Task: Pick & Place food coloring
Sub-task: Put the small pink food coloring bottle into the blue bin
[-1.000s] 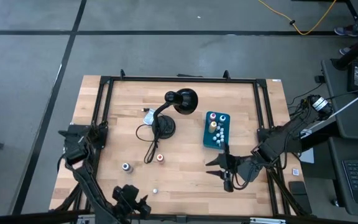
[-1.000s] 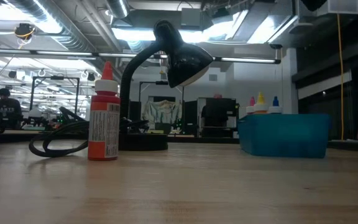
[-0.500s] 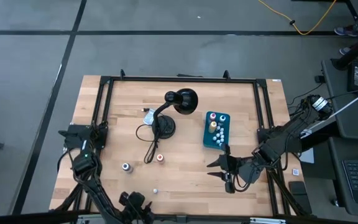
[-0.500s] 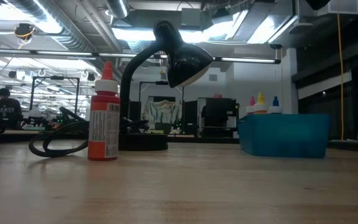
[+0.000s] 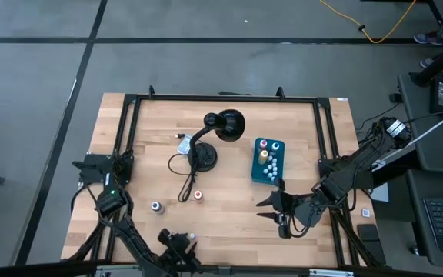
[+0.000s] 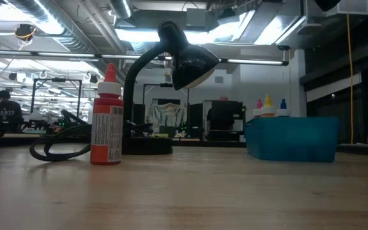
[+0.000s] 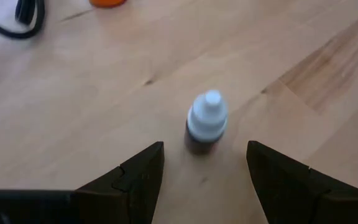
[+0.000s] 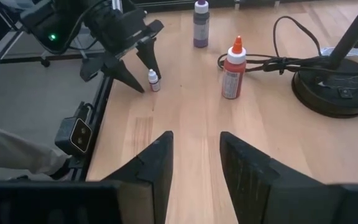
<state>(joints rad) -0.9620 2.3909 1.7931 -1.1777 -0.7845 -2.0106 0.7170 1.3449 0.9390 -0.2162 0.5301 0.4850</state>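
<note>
Left hand (image 7: 204, 163) released, fingers either side of small white-capped bottle (image 7: 206, 122), upright on worktop (image 7: 73, 99) near front edge; apparently not touching. Right hand (image 5: 281, 213) apart, nothing held, near teal box (image 5: 268, 159).

My overhead camera looks straight down; my table-level one faces across the wooden table (image 5: 229, 208) at the tall red-orange dropper bottle (image 6: 108, 115), shared with my right wrist camera.
</note>
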